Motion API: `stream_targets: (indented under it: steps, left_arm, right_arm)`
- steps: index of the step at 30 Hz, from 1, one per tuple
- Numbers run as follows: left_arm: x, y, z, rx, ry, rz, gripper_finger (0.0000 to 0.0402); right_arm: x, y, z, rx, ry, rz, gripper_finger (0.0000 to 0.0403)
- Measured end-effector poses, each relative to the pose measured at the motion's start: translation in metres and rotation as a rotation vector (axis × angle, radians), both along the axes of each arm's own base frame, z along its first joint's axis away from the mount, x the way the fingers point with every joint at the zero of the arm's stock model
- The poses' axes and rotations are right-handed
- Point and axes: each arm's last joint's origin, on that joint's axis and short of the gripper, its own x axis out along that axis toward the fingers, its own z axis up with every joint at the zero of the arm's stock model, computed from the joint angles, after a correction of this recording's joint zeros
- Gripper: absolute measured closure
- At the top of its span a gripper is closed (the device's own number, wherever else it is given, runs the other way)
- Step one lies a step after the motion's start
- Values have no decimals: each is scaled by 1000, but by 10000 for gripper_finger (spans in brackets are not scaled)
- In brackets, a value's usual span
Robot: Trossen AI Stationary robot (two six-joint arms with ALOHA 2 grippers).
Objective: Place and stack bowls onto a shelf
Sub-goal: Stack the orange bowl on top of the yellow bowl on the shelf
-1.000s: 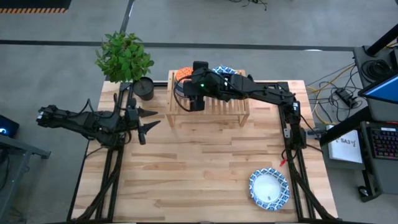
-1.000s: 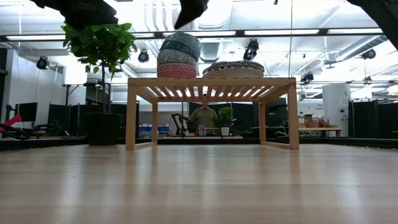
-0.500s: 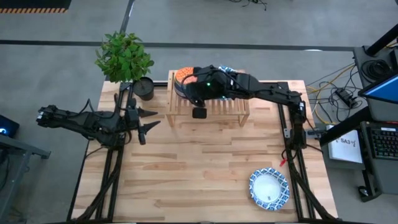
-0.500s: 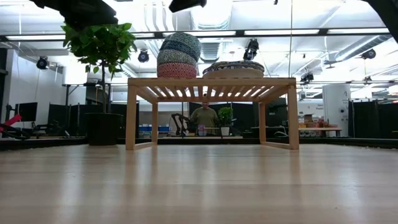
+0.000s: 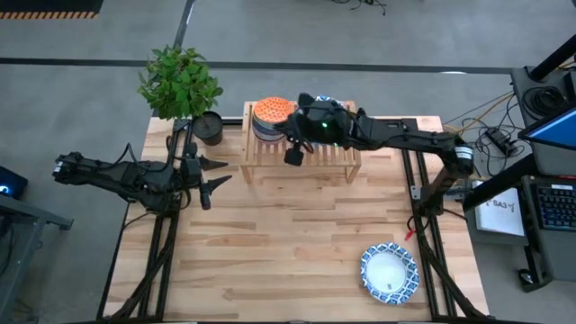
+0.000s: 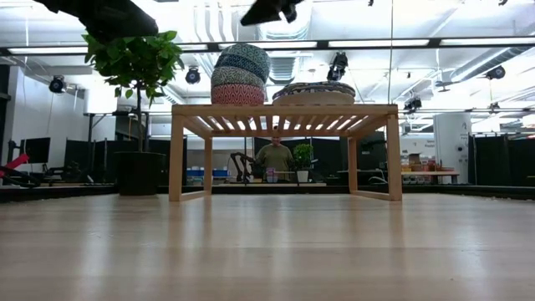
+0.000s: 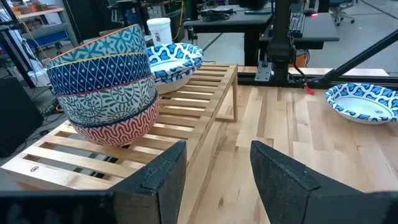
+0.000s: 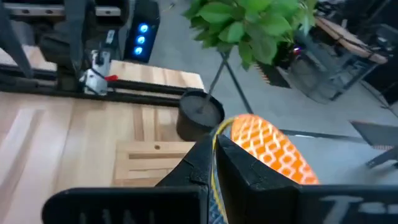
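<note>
The right gripper hangs over the shelf, jaws clenched on nothing. The small bowls sit nested at its left end to save room beside the wide-bowl stack. One wide bowl waits near-right on the desk. The left gripper idles, jaws released.

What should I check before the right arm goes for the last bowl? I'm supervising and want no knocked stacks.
1. Right claw clear of the small-bowl stack: ok, it is above the shelf, shut and holding nothing.
2. Small-bowl stack steady: not ok, the top bowls sit tilted.
3. Wide-bowl stack seated on the slats: ok.
4. Remaining wide bowl reachable: ok, upright alone on the table near the right arm's side.
5. Left claw out of the way: ok, open, waiting left of the shelf.
6. Plant pot clear of the path: ok.
</note>
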Motion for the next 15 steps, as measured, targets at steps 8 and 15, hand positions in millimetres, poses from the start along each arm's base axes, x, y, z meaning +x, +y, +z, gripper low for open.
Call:
stream_targets:
  steps: [8, 15]
  left_arm:
    - [0, 0, 0, 1, -1, 2, 239]
    - [0, 0, 0, 1, -3, 4, 239]
  right_arm:
    - [-21, 0, -33, -1, -317, -75, 392]
    - [-20, -6, -69, 47, -478, -206, 392]
